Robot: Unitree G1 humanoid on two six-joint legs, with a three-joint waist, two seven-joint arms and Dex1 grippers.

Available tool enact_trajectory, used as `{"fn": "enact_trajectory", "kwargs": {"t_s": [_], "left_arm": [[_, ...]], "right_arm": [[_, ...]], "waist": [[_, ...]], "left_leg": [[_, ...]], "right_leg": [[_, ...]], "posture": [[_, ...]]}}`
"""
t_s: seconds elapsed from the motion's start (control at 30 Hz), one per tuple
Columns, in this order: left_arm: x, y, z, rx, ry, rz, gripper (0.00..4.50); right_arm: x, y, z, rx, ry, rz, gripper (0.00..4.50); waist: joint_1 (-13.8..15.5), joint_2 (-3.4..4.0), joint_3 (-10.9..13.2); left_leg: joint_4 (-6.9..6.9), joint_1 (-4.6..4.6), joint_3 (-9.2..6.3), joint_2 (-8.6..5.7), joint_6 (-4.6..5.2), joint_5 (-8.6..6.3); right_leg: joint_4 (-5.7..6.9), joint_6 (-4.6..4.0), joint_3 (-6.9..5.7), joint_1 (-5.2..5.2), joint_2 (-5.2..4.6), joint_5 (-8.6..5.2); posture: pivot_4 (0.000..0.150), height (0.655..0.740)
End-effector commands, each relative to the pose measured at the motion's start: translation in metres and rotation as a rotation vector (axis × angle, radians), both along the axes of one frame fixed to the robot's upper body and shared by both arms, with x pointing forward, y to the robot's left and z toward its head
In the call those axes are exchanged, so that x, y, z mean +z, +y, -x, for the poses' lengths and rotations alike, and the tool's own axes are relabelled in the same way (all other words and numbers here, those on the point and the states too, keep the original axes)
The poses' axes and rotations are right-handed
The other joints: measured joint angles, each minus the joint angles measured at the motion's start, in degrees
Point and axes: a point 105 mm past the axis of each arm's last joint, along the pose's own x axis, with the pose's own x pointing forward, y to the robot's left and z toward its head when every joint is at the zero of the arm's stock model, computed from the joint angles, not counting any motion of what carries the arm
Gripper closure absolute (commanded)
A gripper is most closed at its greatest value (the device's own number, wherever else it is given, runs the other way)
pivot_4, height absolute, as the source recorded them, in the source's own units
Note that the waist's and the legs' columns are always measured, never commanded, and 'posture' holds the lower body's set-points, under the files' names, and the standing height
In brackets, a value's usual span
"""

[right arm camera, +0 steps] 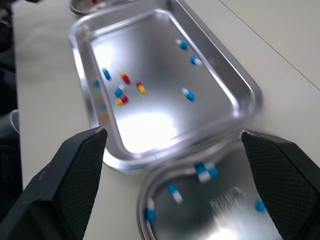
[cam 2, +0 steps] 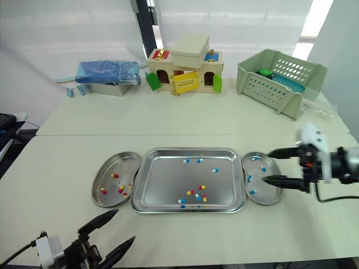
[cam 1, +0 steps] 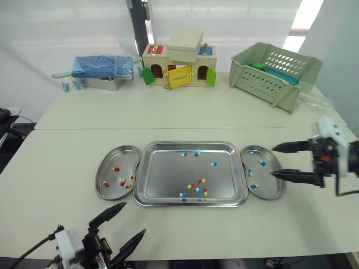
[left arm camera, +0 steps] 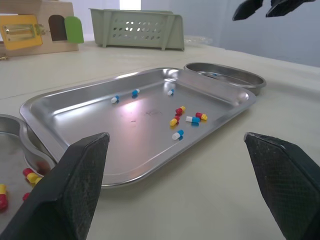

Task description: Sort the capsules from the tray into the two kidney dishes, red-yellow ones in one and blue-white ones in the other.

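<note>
A rectangular stainless-steel tray (cam 1: pixel 162 174) sits at the centre of a cream table (cam 1: pixel 61 162). Taking the tray as the clock centre, with 12 o'clock away from the robot, a steel kidney dish (cam 1: pixel 120 157) touches the tray at 9 o'clock and a second steel kidney dish (cam 1: pixel 262 189) touches it at 3 o'clock.

Several red-yellow capsules (cam 1: pixel 115 168) lie in the 9 o'clock dish, and four blue-white capsules (cam 1: pixel 262 163) lie in the 3 o'clock dish. More of both colours lie loose in the tray: three blue-white ones toward 12 o'clock and a mixed cluster toward 6 o'clock, packed too tightly to count with certainty.

The right pincer (cam 1: pixel 272 161) hovers over the outer edge of the 3 o'clock dish, fingers spread wide and empty; its lower finger crosses part of that dish. The left pincer (cam 1: pixel 134 217) is at 7 o'clock near the table's front edge, also spread wide and empty, its arm cut off by the picture's lower edge.

A seam runs across the table beyond the tray. Past it stand a metal tin holding a blue bag (cam 1: pixel 104 67) at 11 o'clock, a wooden toy house with coloured doors (cam 1: pixel 178 66) at 12 o'clock, and a pale green slotted plastic basket (cam 1: pixel 275 73) at 1 o'clock, its contents mostly hidden. A white wall (cam 1: pixel 67 28) lies behind.
</note>
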Motion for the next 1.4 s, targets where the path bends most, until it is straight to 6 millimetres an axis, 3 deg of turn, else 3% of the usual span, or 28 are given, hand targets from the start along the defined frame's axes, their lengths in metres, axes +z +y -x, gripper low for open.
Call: {"fn": "enact_trajectory", "kwargs": {"t_s": [0.03, 0.13, 0.27, 0.37, 0.47, 0.5, 0.8, 1.07, 1.4], "left_arm": [[-0.002, -0.003, 0.003, -0.006, -0.03, -0.012, 0.02], [-0.004, -0.004, 0.003, -0.006, -0.045, -0.013, 0.02], [-0.004, -0.007, 0.003, -0.007, -0.069, -0.023, 0.02], [-0.003, -0.008, 0.004, -0.004, -0.082, -0.016, 0.0], [-0.003, -0.01, 0.006, -0.004, -0.089, -0.015, 0.0], [-0.003, -0.011, 0.007, -0.005, -0.09, -0.014, 0.0], [-0.003, -0.014, 0.004, -0.002, -0.112, -0.017, 0.0], [-0.003, -0.013, 0.003, 0.001, -0.106, -0.022, 0.0], [-0.003, -0.011, 0.003, 0.005, -0.097, -0.032, 0.0]], "right_arm": [[-0.007, 0.042, 0.013, 0.127, 0.011, 0.024, 0.0], [-0.022, 0.073, 0.011, 0.192, 0.023, 0.086, 0.0], [-0.028, 0.109, -0.012, 0.198, -0.032, 0.104, 0.0], [-0.038, 0.129, -0.026, 0.212, -0.07, 0.143, 0.65], [-0.05, 0.143, -0.031, 0.228, -0.062, 0.185, 1.69], [-0.056, 0.146, -0.031, 0.237, -0.056, 0.209, 2.01], [-0.078, 0.165, -0.028, 0.267, -0.032, 0.267, 2.01], [-0.089, 0.173, -0.023, 0.304, -0.05, 0.311, 2.01], [-0.102, 0.175, -0.032, 0.32, -0.123, 0.402, 2.01]], "waist": [[0.2, -0.01, 0.0], [0.2, -0.02, 0.0], [0.1, -0.01, 0.0], [0.1, -0.02, 0.0], [0.1, -0.02, 0.0], [0.1, -0.02, 0.0], [0.0, -0.02, 0.0], [-0.1, -0.02, 0.0], [-0.5, -0.02, 0.0]], "left_leg": [[0.0, -0.01, 0.0, 0.0, 0.0, 0.0], [0.0, -0.04, -0.01, -0.01, 0.0, 0.0], [0.0, -0.07, -0.15, -0.01, 0.0, 0.0], [0.0, -0.08, -0.19, -0.01, 0.0, 0.0], [0.0, -0.13, -0.26, -0.01, 0.0, 0.0], [0.0, -0.14, -0.28, 0.0, 0.0, 0.01], [0.01, -0.18, -0.39, -0.01, 0.0, 0.01], [0.0, -0.18, -0.41, -0.01, 0.0, 0.01], [0.0, -0.18, -0.45, -0.01, -0.01, 0.01]], "right_leg": [[-0.01, 0.0, 0.0, 0.0, 0.0, 0.0], [-0.03, 0.0, -0.02, -0.04, -0.01, 0.0], [0.0, 0.0, -0.13, -0.08, -0.01, 0.0], [0.0, 0.0, -0.19, -0.09, -0.01, 0.0], [-0.01, 0.0, -0.26, -0.12, -0.01, 0.0], [-0.01, -0.01, -0.29, -0.13, -0.01, 0.0], [0.02, -0.01, -0.37, -0.16, 0.0, 0.0], [0.02, -0.01, -0.39, -0.17, 0.0, 0.0], [0.03, -0.01, -0.41, -0.18, 0.01, 0.0]], "posture": [[0.15, 0.74], [0.15, 0.74], [0.15, 0.74], [0.15, 0.74], [0.15, 0.74], [0.15, 0.74], [0.15, 0.74], [0.15, 0.74], [0.15, 0.74]]}}
